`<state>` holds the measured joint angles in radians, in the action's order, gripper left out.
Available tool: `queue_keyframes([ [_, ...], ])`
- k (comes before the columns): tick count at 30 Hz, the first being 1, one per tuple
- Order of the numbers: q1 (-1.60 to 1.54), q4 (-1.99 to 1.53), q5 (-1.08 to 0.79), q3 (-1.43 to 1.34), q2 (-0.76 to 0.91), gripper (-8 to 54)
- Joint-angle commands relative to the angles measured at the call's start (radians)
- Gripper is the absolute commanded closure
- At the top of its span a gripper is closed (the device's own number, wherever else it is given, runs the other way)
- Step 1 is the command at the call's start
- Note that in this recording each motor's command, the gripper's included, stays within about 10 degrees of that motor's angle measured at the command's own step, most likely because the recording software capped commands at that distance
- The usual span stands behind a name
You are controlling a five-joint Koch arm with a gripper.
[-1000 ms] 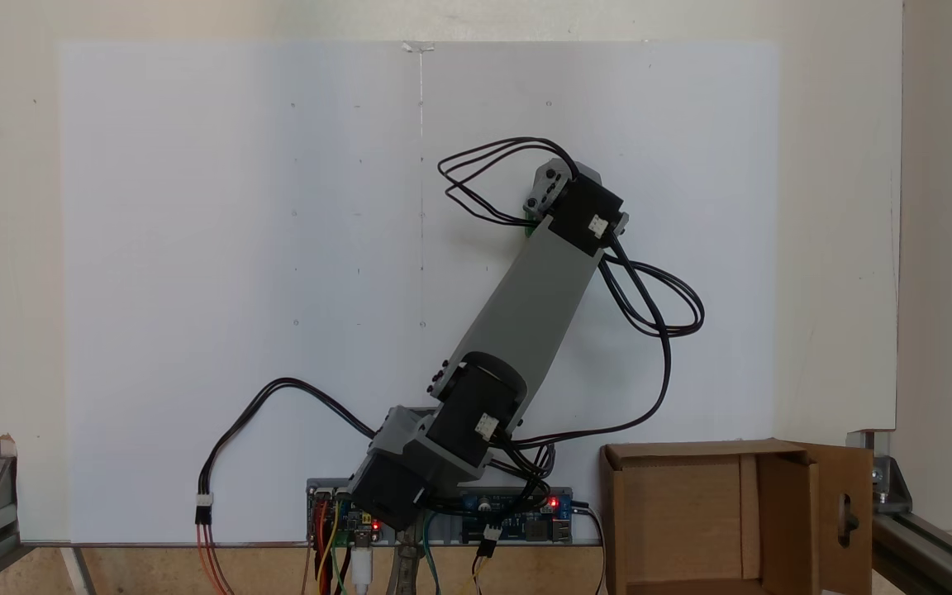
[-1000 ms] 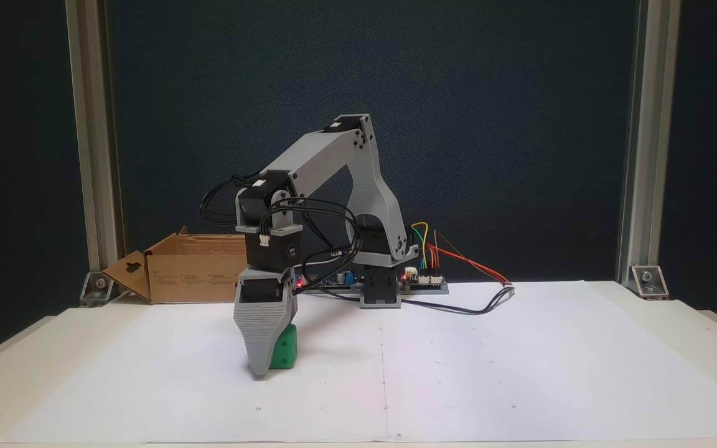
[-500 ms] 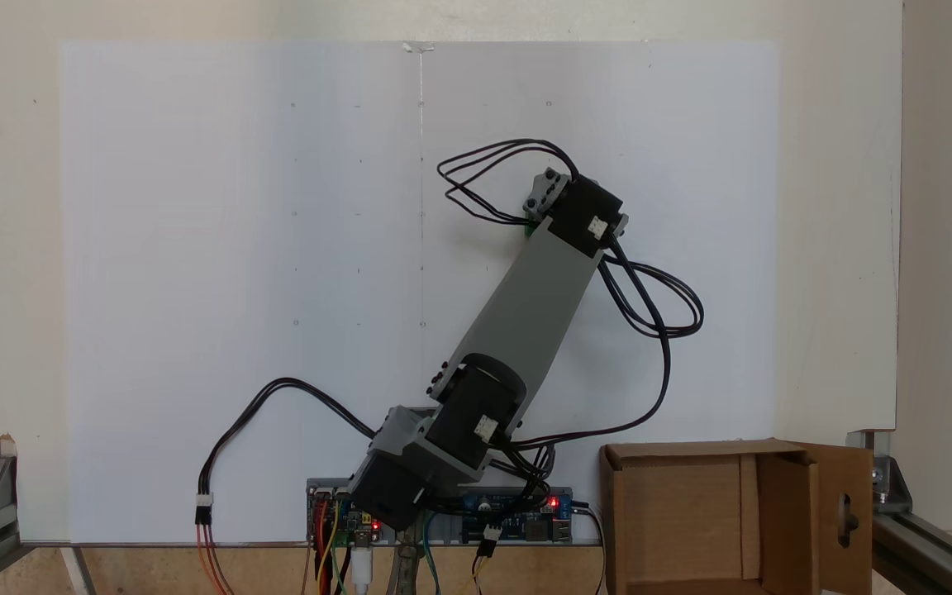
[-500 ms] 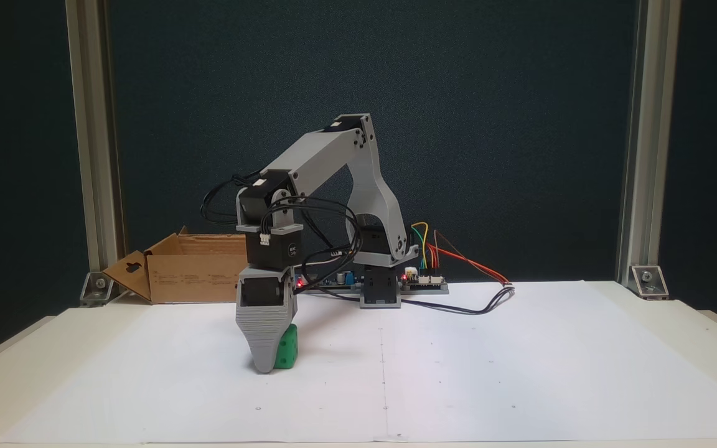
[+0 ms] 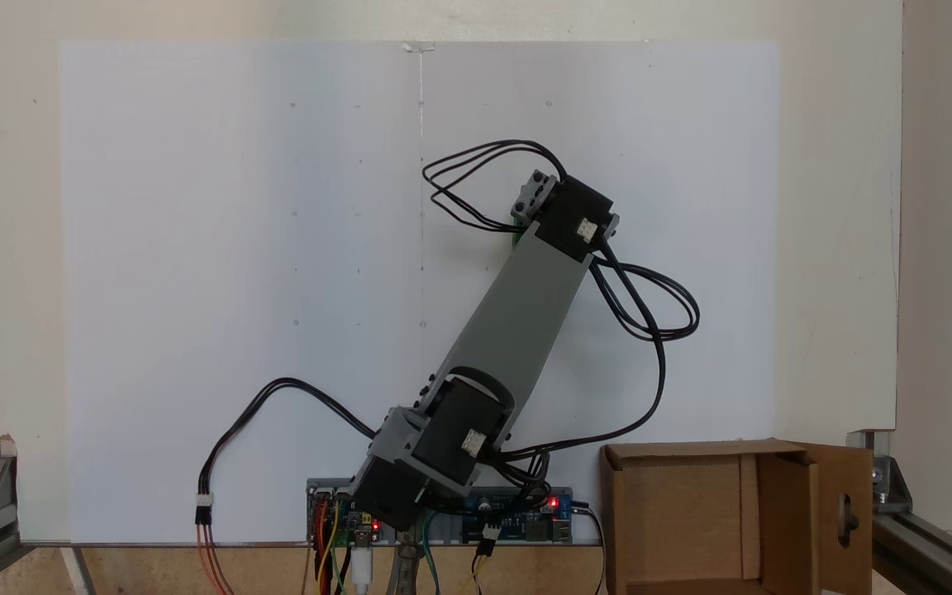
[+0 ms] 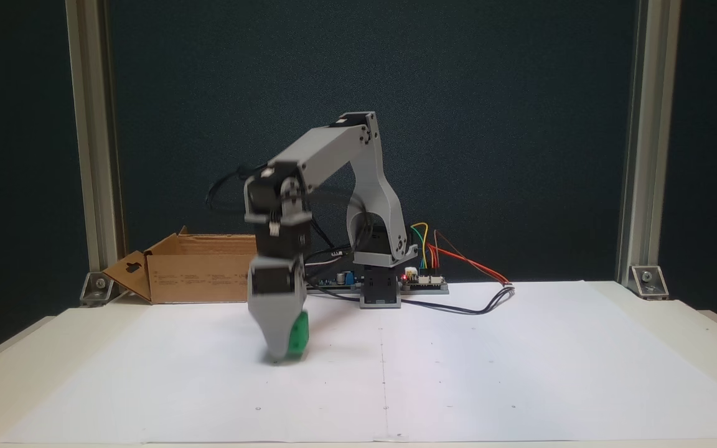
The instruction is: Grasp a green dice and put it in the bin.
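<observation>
Just above the paper (image 6: 458, 373), the gripper (image 6: 284, 351) was clamped on the green dice (image 6: 299, 336), ready to carry it to the bin (image 6: 200, 274).

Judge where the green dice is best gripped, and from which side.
Grip the green dice across two opposite flat side faces, coming straight down from above. It is a small cube low over the white paper, so only top access is open. The tool already points down at it; despite the blur, it is clamped.

Claw (image 6: 284, 351) lifted green dice (image 6: 299, 333) slightly off paper, arm blurred.
</observation>
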<state>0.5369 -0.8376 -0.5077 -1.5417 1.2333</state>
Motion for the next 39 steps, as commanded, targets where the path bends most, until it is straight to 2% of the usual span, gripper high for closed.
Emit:
queue_keyframes([
  [1,-0.011,-0.101,0.094,0.095,0.066,33.9],
  [9,-0.048,-0.52,0.173,0.486,0.147,33.9],
  [19,0.018,-0.52,0.17,0.495,0.192,33.9],
  [27,0.325,-0.494,0.094,0.495,0.236,33.9],
  [39,0.954,-0.21,-0.023,0.495,0.221,33.9],
])
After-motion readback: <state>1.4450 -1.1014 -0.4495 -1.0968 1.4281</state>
